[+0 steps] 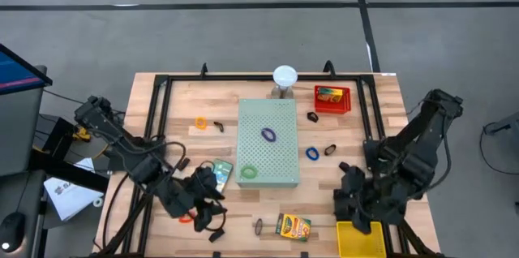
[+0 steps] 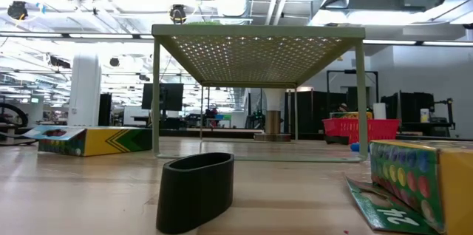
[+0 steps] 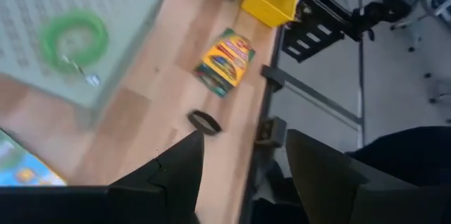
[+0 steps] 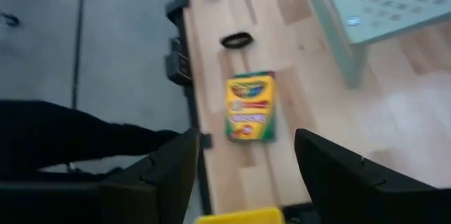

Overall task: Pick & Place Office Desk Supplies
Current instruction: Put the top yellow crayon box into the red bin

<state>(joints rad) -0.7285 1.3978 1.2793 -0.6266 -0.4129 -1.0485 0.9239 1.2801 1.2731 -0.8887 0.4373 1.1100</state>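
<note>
Wooden slatted table [image 1: 162, 104] on a black frame, grey workshop floor around, open industrial room with pipes and lights beyond. Mid-table, a pale-green perforated board [image 1: 268, 154] raised on legs, carrying a purple band loop [image 1: 268, 134] and a green band loop [image 1: 248, 172]. Far edge: white dome on a stand [image 1: 285, 75], and to its right a red bin [image 1: 332, 100] holding a few items. Scattered on the wood: orange band loop [image 1: 201, 122] at far left, blue band loop [image 1: 312, 153] right of the board, small black clips nearby, a teal printed box [image 1: 221, 171] just left of the board. At the near edge, a yellow-green crayon box [image 1: 293, 226] lying flat, with a black oval band [image 1: 258, 226] just to its left. Yellow bin [image 1: 358, 239] at the near right corner.

Left gripper [image 1: 203, 197] near left, above the wood beside the teal box, jaws parted fairly wide, nothing between them. Right gripper [image 1: 357, 201] near right, high above the table beside the yellow bin, jaws apart and empty in its wrist view.

Judged step: between picks, both grippers raised and empty. Next move probably calls for choosing a nearby item, the crayon box for instance, then lining open jaws across its narrow sides before descending
</note>
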